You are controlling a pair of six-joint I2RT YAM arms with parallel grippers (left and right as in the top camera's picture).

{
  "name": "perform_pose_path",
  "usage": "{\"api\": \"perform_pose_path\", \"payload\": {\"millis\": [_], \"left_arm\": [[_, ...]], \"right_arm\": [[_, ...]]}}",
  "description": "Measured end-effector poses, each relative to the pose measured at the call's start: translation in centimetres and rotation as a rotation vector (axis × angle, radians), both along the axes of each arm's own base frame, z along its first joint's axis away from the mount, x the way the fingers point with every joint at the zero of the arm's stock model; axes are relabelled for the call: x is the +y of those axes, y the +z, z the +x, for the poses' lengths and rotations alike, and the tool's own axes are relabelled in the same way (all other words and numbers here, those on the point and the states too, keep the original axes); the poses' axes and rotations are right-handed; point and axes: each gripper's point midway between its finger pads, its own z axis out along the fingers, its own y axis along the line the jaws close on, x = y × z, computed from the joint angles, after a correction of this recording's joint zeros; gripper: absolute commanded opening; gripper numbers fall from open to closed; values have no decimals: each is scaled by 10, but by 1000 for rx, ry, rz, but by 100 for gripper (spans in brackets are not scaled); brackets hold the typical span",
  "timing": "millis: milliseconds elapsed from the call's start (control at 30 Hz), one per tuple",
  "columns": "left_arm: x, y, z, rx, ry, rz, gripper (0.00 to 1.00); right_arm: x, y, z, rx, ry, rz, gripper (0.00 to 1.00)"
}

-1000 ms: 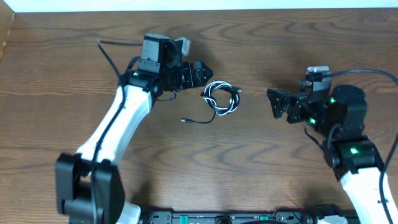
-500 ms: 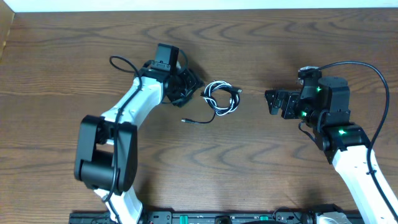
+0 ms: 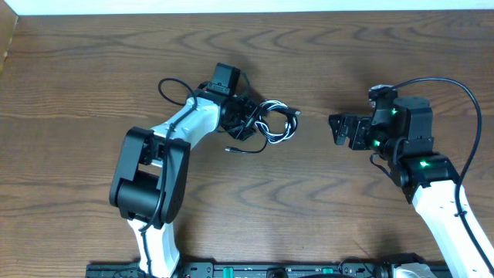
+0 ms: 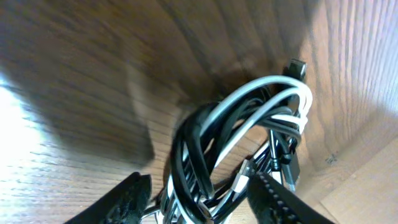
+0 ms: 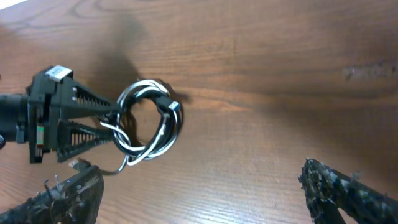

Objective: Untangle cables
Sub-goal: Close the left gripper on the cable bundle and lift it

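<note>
Two cables [image 3: 275, 123], one black and one white, lie wound together in a small coil on the wooden counter [image 3: 93, 69], between the two arms. We see the left end effector [image 3: 253, 123] at the coil's left edge with its fingers spread. In the left wrist view one fingertip shows at each lower corner and the black and white loops sit in the gap between them. The right wrist view shows the same thing from across the counter: the two fingers reach the near side of the loop, one above the other, not pressed together. We cannot tell whether either finger actually touches a strand. A loose black tail [image 3: 245, 150] trails from the bottom of the coil toward the left arm and lies flat on the wood.

The right end effector [image 3: 336, 130] hangs well apart from the coil, to its right, pointing toward it. Its fingers are spread wide, with nothing between them but bare counter.
</note>
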Motion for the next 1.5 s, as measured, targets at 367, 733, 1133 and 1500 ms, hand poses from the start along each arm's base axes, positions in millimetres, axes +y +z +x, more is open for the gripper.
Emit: {"api": "perform_pose_path", "payload": {"millis": [367,733,1133,1500], "left_arm": [[5,-4,3,0,38,43,31],[17,-10,6,-11,67,112,31],[21,-11,9,-29,71,141,8],[-8,22,38,-344,-190,46,7]], "right_arm": [[0,-4,-4,25,3,-3,98],[0,-6,-6,34,3,-4,99],[1,-6,-6,36,7,-1,99],[8,0,-5,16,36,34,85]]}}
